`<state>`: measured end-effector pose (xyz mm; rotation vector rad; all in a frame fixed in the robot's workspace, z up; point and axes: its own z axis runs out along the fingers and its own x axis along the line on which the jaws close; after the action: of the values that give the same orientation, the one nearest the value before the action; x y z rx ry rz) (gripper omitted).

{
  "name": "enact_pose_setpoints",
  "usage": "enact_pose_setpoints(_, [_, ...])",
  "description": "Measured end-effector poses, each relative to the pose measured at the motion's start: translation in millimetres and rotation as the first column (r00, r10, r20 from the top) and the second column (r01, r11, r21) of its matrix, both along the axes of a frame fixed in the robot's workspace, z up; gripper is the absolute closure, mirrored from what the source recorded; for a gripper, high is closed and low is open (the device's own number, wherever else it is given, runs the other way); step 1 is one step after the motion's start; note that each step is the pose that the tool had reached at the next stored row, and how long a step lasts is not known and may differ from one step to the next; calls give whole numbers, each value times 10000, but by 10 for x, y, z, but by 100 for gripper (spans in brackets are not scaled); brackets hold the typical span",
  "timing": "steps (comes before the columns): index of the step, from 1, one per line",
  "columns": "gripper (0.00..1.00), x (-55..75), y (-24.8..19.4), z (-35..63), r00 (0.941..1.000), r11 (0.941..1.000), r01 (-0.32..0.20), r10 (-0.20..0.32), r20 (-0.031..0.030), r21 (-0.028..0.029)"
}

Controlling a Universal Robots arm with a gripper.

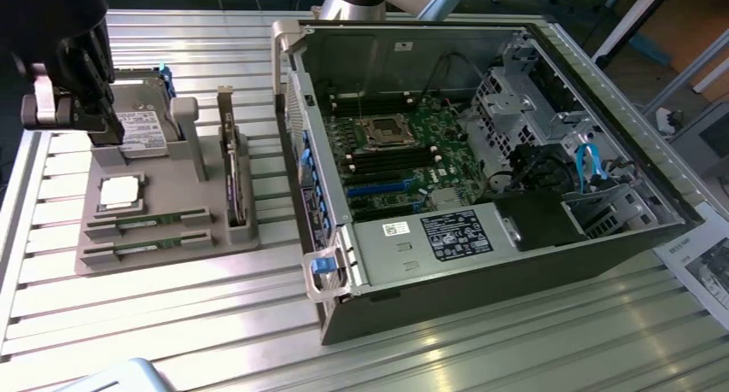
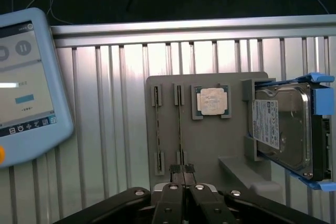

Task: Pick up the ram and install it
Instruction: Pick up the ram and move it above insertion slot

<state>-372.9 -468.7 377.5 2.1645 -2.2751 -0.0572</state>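
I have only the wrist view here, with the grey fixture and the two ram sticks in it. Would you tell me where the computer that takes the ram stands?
Observer: The computer case stands close beside the grey fixture, on the exterior view's right of it.
Operator: Thank you. Is the inside of it open to reach?
Observer: Yes, the side facing up is open and the green motherboard lies exposed.
Operator: Does anything stand between the ram and the case?
Observer: A dark card stands on edge in the fixture, on the case side of the ram sticks.
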Motion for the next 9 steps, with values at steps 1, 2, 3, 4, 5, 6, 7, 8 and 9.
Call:
enact_pose_setpoints(1, [90, 0, -11, 0, 10000, 10000, 0, 0, -1, -3])
enact_pose_setpoints(2, [90, 0, -17, 0, 10000, 10000, 0, 0, 0, -5])
enact_pose_setpoints(3, [90, 0, -17, 0, 10000, 10000, 1, -1, 0, -5])
enact_pose_setpoints(4, [90, 0, -17, 0, 10000, 10000, 0, 0, 0, -5])
enact_pose_setpoints(5, [90, 0, -17, 1, 10000, 10000, 0, 0, -1, -6])
enact_pose_setpoints(6, [90, 0, -18, 1, 10000, 10000, -1, 1, -1, -6])
enact_pose_setpoints(7, [90, 0, -18, 0, 10000, 10000, -1, 1, 0, -6])
enact_pose_setpoints(8, [90, 0, -18, 0, 10000, 10000, -1, 1, 0, -6])
enact_pose_setpoints(9, [90, 0, -18, 0, 10000, 10000, -1, 1, 0, -6])
